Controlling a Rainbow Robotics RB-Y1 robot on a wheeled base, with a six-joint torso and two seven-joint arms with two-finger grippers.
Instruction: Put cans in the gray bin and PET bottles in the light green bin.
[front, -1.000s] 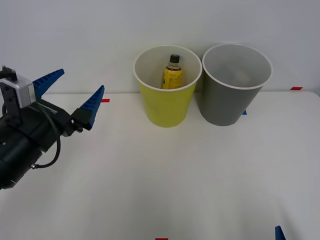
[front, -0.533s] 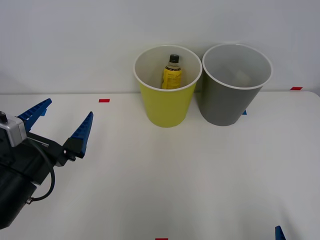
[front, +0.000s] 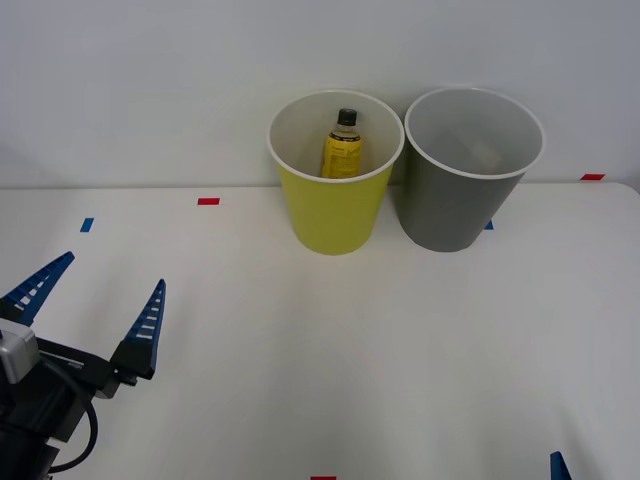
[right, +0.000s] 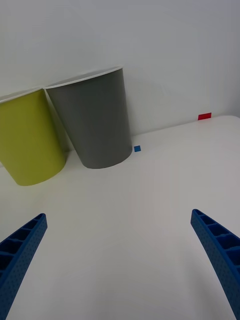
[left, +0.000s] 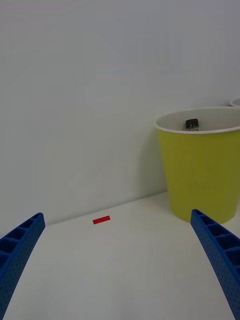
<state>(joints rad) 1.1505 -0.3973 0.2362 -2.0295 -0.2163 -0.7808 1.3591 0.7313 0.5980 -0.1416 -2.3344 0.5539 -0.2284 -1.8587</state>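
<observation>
Presently, done: bottle (front: 343, 148) stands inside green bin (front: 335, 215).
Left: no cans seen; gray bin (front: 460, 205) looks empty.
Grippers: left gripper (front: 92, 305) and right gripper (right: 120, 260) fingers spread, holding nothing.

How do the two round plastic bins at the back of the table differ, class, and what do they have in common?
The round yellow-green plastic bin is white inside; the round dark gray plastic bin is gray inside. The yellow-green bin holds a small yellow bottle with a black cap, while no bottle shows in the gray bin. The yellow-green bin stands on the robot's left, the gray on its right. Both are upright, tapered, pale-rimmed and alike in size.
</observation>
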